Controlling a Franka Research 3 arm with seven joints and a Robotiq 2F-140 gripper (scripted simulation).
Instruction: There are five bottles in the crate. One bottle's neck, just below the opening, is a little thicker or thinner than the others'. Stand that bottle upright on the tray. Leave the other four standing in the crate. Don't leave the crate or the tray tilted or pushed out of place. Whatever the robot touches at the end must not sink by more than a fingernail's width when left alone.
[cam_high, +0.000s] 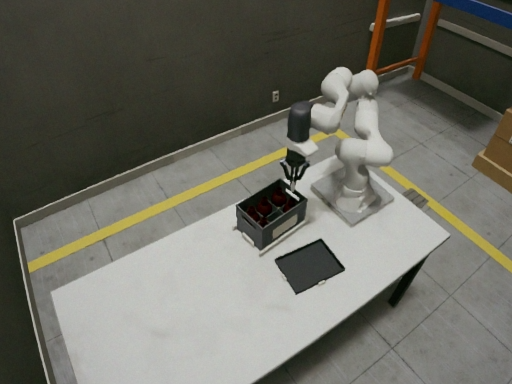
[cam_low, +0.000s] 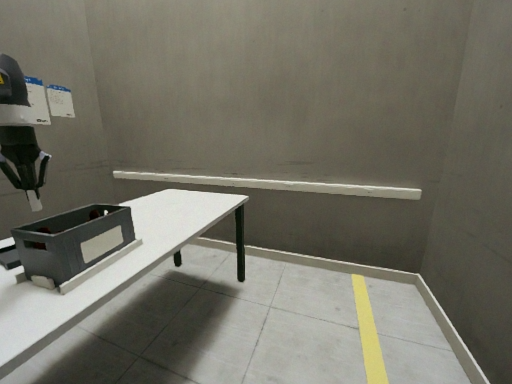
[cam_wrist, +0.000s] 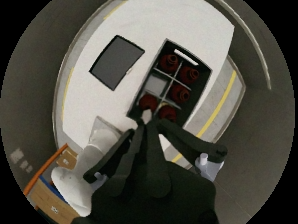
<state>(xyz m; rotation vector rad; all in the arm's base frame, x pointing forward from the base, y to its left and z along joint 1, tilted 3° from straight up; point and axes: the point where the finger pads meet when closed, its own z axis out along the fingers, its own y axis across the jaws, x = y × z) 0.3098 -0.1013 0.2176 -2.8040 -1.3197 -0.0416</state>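
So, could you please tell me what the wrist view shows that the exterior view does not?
Only the wrist view: all five bottles in their compartments, the one vacant compartment, and the robot's base plate.

Only the exterior view: two papers on the wall and table legs.

Both: the crate, the gripper with its fingers together, and the tray, cut off in the exterior view.
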